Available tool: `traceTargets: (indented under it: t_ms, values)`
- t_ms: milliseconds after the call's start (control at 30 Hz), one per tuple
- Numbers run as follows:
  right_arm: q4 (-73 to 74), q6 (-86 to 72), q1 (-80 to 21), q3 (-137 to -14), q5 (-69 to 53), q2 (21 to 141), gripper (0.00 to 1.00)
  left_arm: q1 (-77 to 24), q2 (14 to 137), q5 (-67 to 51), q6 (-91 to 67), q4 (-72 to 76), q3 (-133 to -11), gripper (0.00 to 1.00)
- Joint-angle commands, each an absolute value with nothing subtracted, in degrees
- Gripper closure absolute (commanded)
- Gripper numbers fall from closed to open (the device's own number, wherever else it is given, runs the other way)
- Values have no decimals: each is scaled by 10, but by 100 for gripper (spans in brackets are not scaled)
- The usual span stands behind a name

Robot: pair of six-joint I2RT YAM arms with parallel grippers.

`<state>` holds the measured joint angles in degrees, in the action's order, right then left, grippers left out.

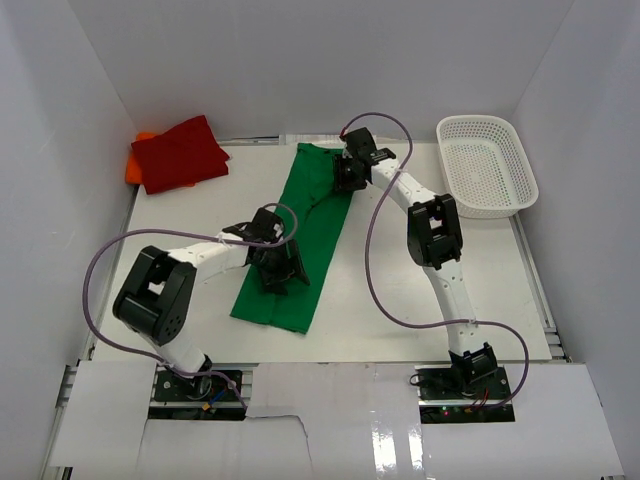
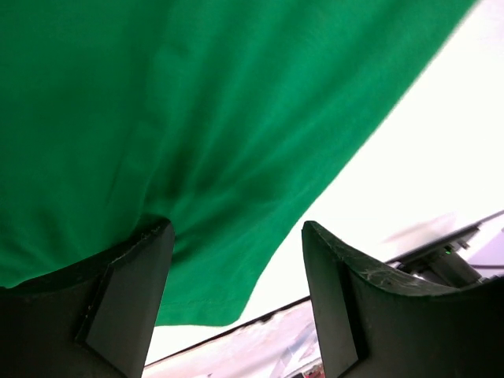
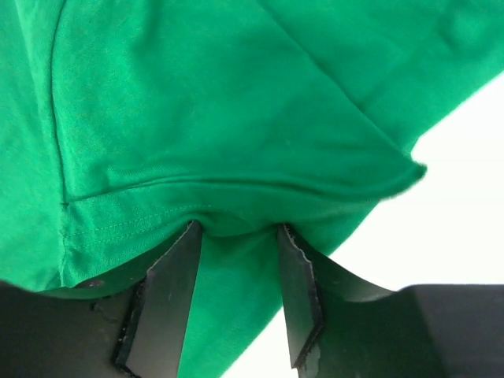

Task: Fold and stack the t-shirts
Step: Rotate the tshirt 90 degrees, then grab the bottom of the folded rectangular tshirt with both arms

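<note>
The green t-shirt [image 1: 318,225] lies at the middle of the table [image 1: 490,270] as a long narrow strip, running from 12 o'clock down towards 7 o'clock. Its far end sits under the right gripper [image 1: 347,178]. In the right wrist view that gripper [image 3: 240,228] has its fingers [image 3: 169,291] about half open, with a puckered fold of the green cloth [image 3: 236,102] between them, beside a stitched hem.

The left gripper [image 1: 280,272] is over the strip's near half, at its 9 o'clock edge. In the left wrist view its jaws stand wide apart and hold nothing. One fingertip [image 2: 146,268] is over the cloth [image 2: 197,118], the other is over bare table.

At 10 o'clock, in the far corner, the red t-shirt [image 1: 180,152] lies folded on top of the orange t-shirt [image 1: 133,165], which shows only as a sliver. A white mesh basket [image 1: 525,185] sits at 2 o'clock, well apart from the shirts.
</note>
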<state>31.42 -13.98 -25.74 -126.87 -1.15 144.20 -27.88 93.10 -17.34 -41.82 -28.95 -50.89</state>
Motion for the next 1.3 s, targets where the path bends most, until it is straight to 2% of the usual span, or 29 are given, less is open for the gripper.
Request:
traceTargets:
  t_ms: [0, 167, 300, 400, 567, 700, 833, 900, 933, 1033, 1267]
  values:
    - [339, -126, -232, -1328, -66, 1523, 49, -322, 1000, -160, -436, -257, -522, 22]
    - [267, -161, -203, -1315, -157, 1528, 43, -386, 1056, -190, -495, -236, -591, 22]
    - [246, -162, -194, -1306, -166, 1515, 42, -419, 1059, -189, -547, -232, -629, 22]
    - [232, -163, -184, -1294, -176, 1491, 36, -430, 1019, -186, -571, -230, -621, 22]
    - [231, -150, -182, -1262, -178, 1425, 33, -430, 934, -186, -587, -266, -603, 21]
    - [245, -106, -208, -1220, -139, 1359, 32, -419, 880, -140, -564, -341, -675, 19]
    - [296, -68, -257, -1217, -70, 1318, 32, -341, 873, -153, -506, -413, -778, 19]
    - [310, -61, -285, -1213, -38, 1304, 32, -260, 888, -173, -475, -412, -813, 19]
    - [323, -55, -302, -1212, -12, 1300, 33, -211, 918, -184, -455, -413, -826, 19]
    - [343, -52, -333, -1214, 25, 1303, 34, -150, 976, -192, -439, -401, -884, 20]
    - [371, -44, -378, -1256, 131, 1352, 42, -112, 1156, -199, -434, -317, -991, 22]
